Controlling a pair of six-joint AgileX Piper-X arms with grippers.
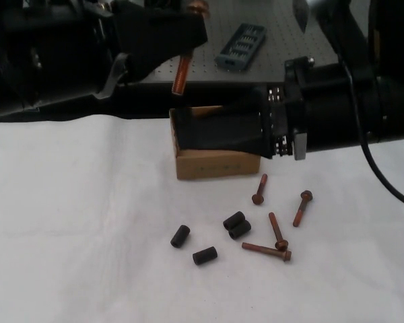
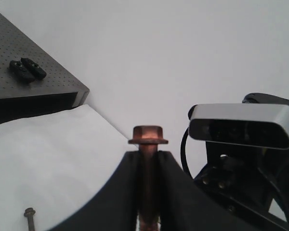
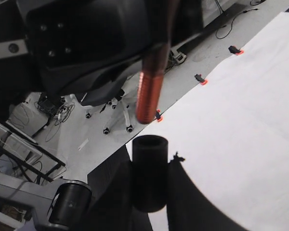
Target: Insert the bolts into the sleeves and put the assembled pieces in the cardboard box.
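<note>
My left gripper (image 2: 148, 161) is shut on a copper-coloured bolt (image 2: 148, 137), clamping the shank with the hex head sticking out past the fingertips. In the high view this bolt (image 1: 182, 74) hangs above the cardboard box (image 1: 215, 165). My right gripper (image 3: 149, 190) is shut on a black sleeve (image 3: 149, 168) with its open end facing the bolt's threaded tip (image 3: 149, 96). A small gap separates tip and sleeve. The right gripper (image 1: 183, 131) lies across the box's opening.
Several loose black sleeves (image 1: 205, 256) and several loose bolts (image 1: 266, 251) lie on the white sheet in front of the box. A blue-grey tray (image 1: 241, 45) sits on the perforated bench behind. The sheet's left half is bare.
</note>
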